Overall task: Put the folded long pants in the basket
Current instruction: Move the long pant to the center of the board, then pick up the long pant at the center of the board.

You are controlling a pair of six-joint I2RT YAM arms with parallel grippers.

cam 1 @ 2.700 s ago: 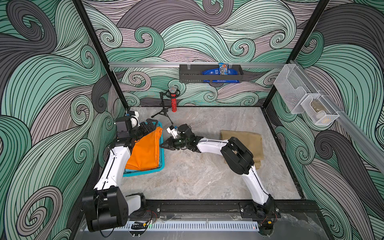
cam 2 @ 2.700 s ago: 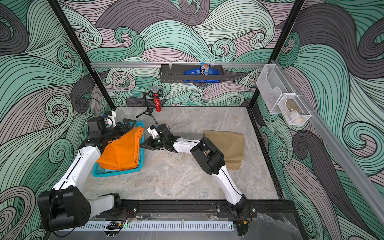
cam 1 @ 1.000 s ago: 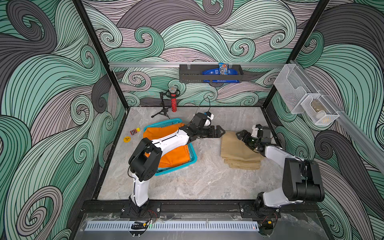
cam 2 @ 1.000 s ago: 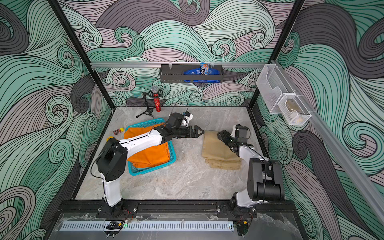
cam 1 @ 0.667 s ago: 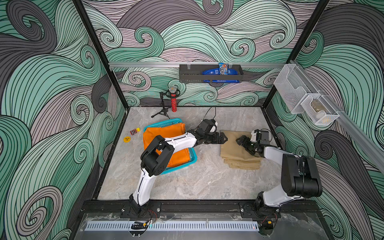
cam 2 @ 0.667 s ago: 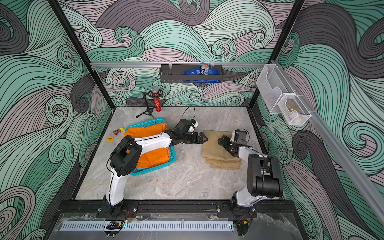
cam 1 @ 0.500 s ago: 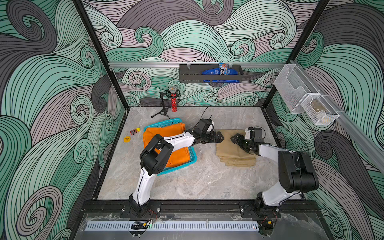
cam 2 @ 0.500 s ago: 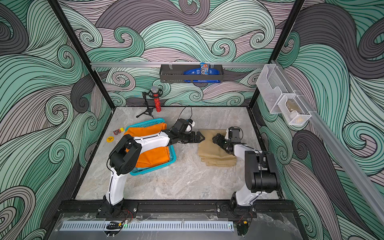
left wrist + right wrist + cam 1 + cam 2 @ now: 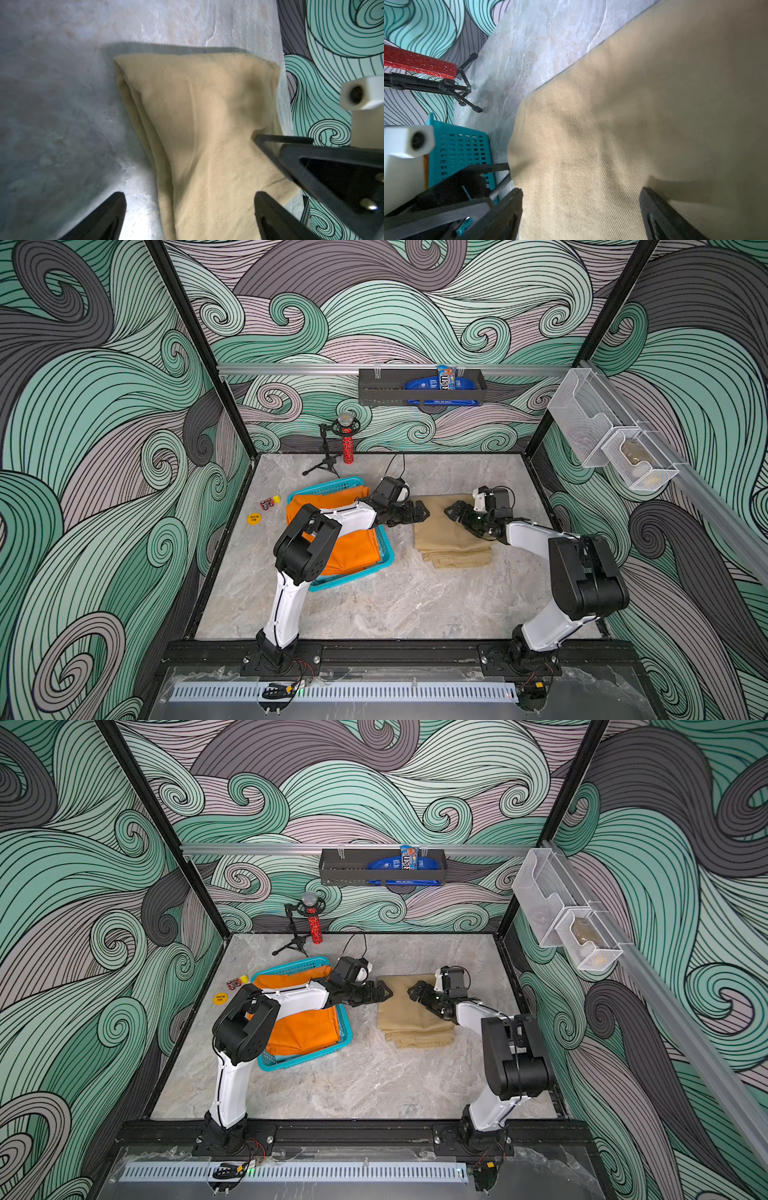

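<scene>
Found khaki folded long pants (image 9: 451, 533) lying flat on the table (image 9: 374, 605) right of frame centre in both top views, outside the turquoise basket (image 9: 386, 548), with orange folded long pants (image 9: 353, 549) inside it at centre-left. Noted left gripper (image 9: 423, 512) at the khaki stack's left edge and right gripper (image 9: 452, 512) over its upper part. Confirmed in both wrist views: fingers (image 9: 108, 216) spread wide, khaki cloth between them, nothing pinched.
</scene>
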